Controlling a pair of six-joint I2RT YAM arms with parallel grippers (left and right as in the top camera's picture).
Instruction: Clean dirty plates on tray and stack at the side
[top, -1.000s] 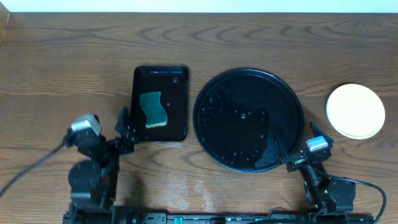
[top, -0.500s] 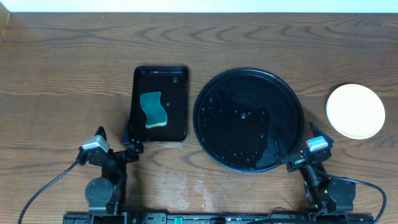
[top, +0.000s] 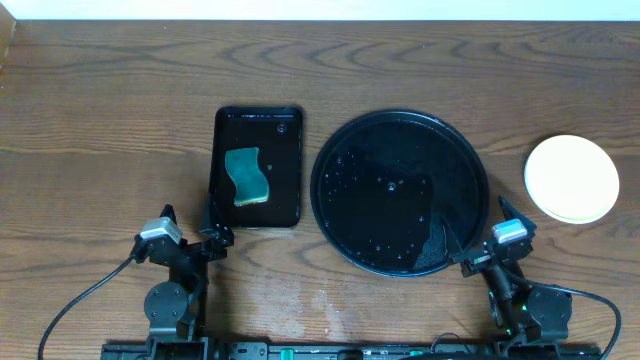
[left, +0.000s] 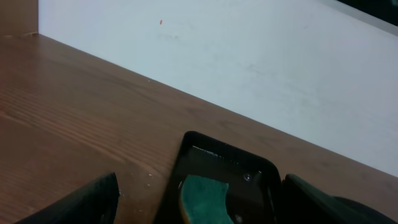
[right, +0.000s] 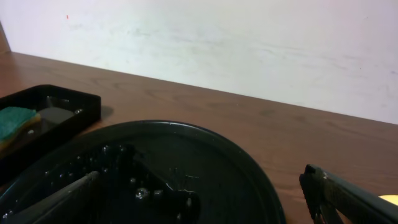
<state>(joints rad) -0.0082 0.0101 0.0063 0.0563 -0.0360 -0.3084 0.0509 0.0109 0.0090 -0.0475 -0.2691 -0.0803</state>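
Observation:
The large round black tray (top: 345, 140) lies right of centre, wet with droplets and bare of plates; its rim fills the lower part of the right wrist view (right: 249, 163). The plates (top: 571, 178) sit stacked on the table at the far right, a pale yellow one on top; those beneath are hidden. My left gripper (top: 190, 222) is open and empty at the front left, just below the small tray; its fingers frame the left wrist view (left: 199, 205). My right gripper (top: 478, 225) is open and empty at the big tray's front right rim (right: 199, 199).
A small rectangular black tray (top: 285, 180) with a green sponge (top: 247, 177) stands left of the round tray; both show in the left wrist view, tray (left: 249, 171) and sponge (left: 202, 196). A white wall runs behind the table.
My left arm has drawn back toward the front edge and settled low below the small tray. The right arm has not moved.

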